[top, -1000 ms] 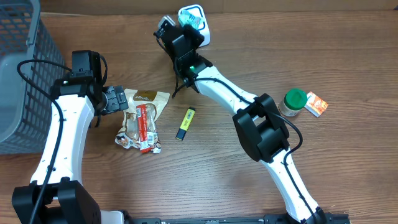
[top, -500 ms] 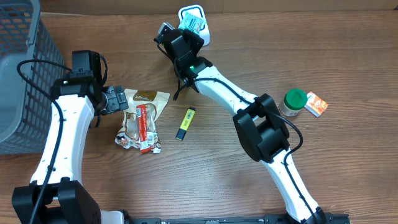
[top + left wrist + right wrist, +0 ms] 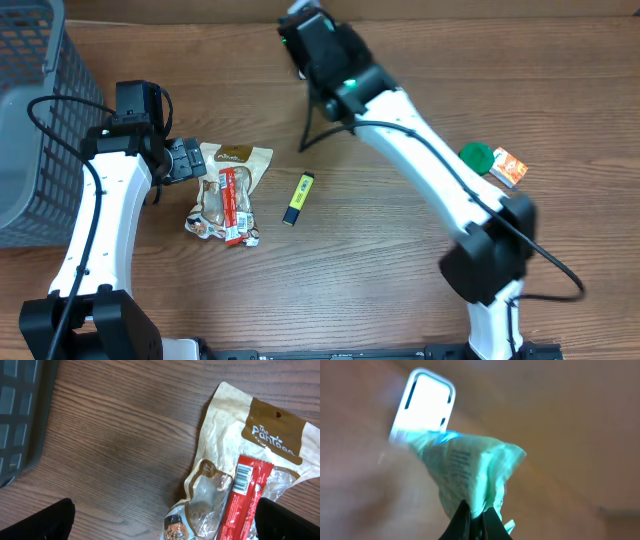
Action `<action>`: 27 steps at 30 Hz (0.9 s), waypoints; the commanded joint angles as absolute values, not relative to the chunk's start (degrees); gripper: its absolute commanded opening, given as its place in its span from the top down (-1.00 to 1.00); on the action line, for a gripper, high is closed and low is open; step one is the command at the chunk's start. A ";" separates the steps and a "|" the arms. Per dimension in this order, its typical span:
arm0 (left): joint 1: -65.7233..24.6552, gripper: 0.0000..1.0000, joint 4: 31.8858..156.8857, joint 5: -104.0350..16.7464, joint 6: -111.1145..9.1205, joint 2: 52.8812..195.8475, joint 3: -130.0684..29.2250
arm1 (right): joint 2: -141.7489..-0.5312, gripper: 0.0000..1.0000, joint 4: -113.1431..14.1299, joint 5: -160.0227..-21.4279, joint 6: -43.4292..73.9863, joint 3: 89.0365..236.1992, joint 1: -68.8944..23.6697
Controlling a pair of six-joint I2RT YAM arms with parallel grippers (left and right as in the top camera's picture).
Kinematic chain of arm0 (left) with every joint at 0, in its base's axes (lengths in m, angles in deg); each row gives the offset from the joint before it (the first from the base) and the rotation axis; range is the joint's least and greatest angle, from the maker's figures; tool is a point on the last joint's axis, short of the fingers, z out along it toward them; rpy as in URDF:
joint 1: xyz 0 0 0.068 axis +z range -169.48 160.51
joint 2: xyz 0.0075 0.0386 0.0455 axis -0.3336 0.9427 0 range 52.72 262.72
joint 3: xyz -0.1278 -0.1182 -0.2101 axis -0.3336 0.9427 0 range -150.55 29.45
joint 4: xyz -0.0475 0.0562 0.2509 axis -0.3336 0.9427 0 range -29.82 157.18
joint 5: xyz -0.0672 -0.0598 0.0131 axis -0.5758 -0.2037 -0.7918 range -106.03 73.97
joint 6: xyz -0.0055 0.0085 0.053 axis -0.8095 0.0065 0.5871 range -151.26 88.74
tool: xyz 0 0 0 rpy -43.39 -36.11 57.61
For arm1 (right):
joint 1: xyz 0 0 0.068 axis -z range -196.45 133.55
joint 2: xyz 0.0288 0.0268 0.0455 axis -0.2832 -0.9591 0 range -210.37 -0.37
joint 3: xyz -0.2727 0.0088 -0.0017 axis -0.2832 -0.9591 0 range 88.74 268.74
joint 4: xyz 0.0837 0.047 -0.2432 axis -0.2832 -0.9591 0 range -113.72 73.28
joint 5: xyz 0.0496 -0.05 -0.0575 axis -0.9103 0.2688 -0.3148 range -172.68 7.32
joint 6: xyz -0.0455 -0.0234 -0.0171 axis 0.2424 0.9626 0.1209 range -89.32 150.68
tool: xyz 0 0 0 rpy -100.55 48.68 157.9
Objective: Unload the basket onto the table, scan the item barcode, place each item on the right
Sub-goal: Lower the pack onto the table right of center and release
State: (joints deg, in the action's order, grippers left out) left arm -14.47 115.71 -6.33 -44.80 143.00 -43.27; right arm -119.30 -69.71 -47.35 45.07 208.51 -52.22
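Note:
In the right wrist view, my right gripper (image 3: 477,515) is shut on the edge of a pale green packet (image 3: 470,467) with dark print. The packet hangs just in front of the white scanner (image 3: 422,407), whose window glows bright. From overhead, the right gripper (image 3: 308,32) is at the table's far edge, blurred, and hides the packet and scanner beneath it. My left gripper (image 3: 186,160) stands open just left of a tan snack bag (image 3: 228,185). The left wrist view shows its gripper (image 3: 165,520) open over the bag (image 3: 240,460), with nothing held.
A red bar (image 3: 235,205) lies on the snack bag. A yellow highlighter (image 3: 297,198) lies mid-table. A grey basket (image 3: 30,120) fills the left side. A green-lidded jar (image 3: 476,155) and a small orange box (image 3: 508,167) sit at the right, beside the right arm.
The right arm has swung, its elbow moving out to the right, and the gripper has shifted right over the scanner with the packet. The left arm has not moved.

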 commanded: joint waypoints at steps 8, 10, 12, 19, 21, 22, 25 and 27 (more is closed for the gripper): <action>-14.25 -0.99 115.60 -5.72 -45.02 143.37 -43.60 | -120.07 0.91 -100.03 -75.26 34.97 206.58 -44.79; -14.25 -1.00 115.62 -5.72 -45.02 143.37 -43.60 | -120.07 0.90 -101.73 -75.28 34.97 204.79 -42.99; -14.25 -1.00 115.62 -5.72 -45.02 143.37 -43.60 | -120.07 0.92 -102.61 -75.28 34.97 202.85 -41.18; -14.43 -0.99 115.60 -5.74 -45.02 143.37 -43.60 | -120.07 0.21 -98.35 -75.26 34.95 196.20 -36.24; -14.43 -1.00 115.62 -5.74 -45.02 143.37 -43.60 | -120.07 -0.07 -95.18 -75.28 34.91 194.65 -35.10; -14.38 -1.00 115.62 -5.72 -45.02 143.37 -43.60 | -120.07 -0.15 -93.71 -75.28 34.84 194.21 -34.71; -14.25 -1.00 115.60 -5.72 -45.02 143.37 -43.60 | -120.07 -0.20 -89.63 -75.31 27.30 193.80 -34.08; -14.27 -1.00 115.60 -5.74 -45.02 143.37 -43.60 | -120.07 -0.17 -87.68 -76.70 17.70 193.80 -34.05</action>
State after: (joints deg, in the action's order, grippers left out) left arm -14.47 115.69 -6.31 -44.80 143.00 -43.30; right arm -120.55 -89.67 -74.98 30.71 194.04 -34.43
